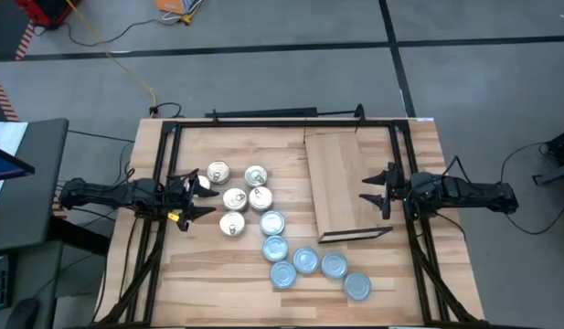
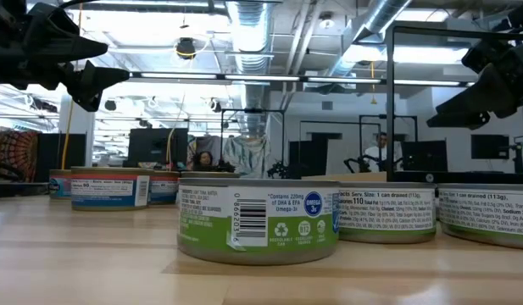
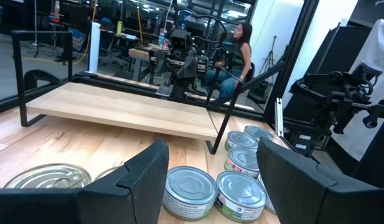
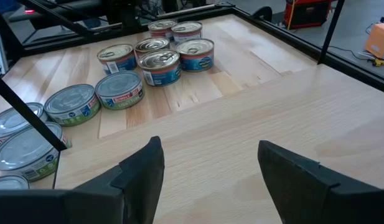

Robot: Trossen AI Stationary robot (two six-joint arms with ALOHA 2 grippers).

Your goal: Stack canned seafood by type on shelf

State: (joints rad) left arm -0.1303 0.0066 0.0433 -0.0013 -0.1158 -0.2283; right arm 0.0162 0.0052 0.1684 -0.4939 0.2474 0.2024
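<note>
Left gripper (image 1: pixel 197 196) is positioned beside the gold-topped tins (image 1: pixel 236 197), fingers spread wide and holding nothing. In its wrist view the two fingers (image 3: pixel 145 177) frame the silver-topped tins (image 3: pixel 190 190) ahead, with the shelf (image 3: pixel 117 109) beyond.

Right gripper (image 1: pixel 380 194) hangs over the far edge of the shelf (image 1: pixel 341 178), fingers parted wide and empty. Its wrist view looks down on bare board, which suggests it is placed to receive or arrange tins there.

All tins are on the bench (image 1: pixel 218 283), none on the shelf. The gold-topped tins lie clustered near the left gripper. The silver-topped tins (image 1: pixel 304 262) trail from them toward the shelf's dark-edged end. The two types already lie roughly grouped, which should simplify stacking.

Assessment: no stacking has begun; the first pick-up is pending, most likely by the left arm.
</note>
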